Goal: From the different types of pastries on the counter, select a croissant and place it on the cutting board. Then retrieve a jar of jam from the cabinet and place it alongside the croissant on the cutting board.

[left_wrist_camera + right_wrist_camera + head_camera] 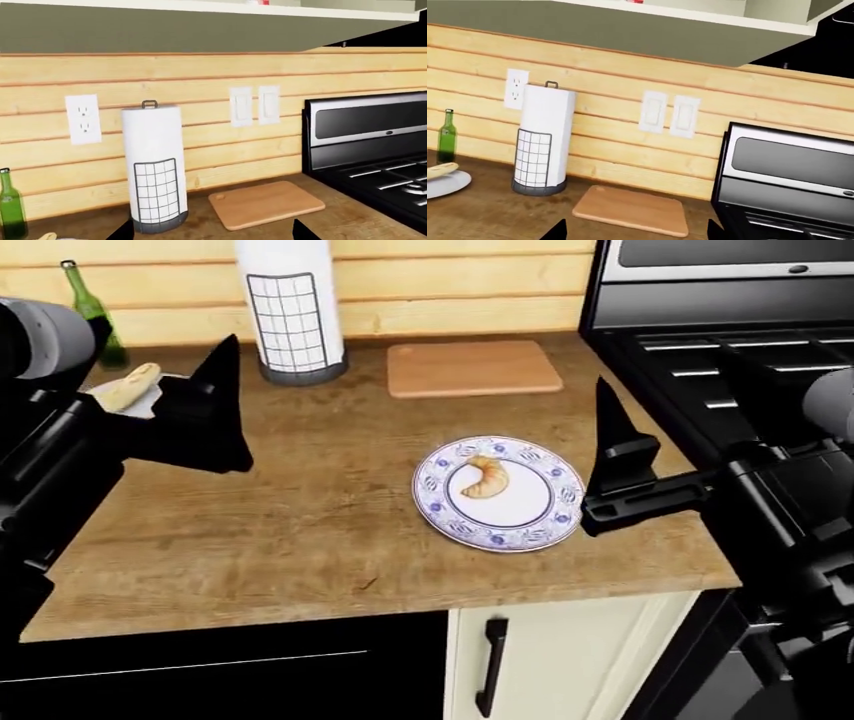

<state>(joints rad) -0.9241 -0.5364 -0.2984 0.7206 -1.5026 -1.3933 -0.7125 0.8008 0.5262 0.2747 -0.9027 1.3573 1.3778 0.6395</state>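
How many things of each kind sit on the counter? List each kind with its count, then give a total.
Pastries: 2, croissant and pale loaf
Plates: 2
Cutting board: 1
Paper towel roll: 1
Green bottle: 1
Total: 7

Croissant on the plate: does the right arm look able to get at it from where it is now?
Probably yes. The croissant lies uncovered on the patterned plate, and the right gripper hangs just beside the plate's rim with nothing between them; the counter around it is bare.
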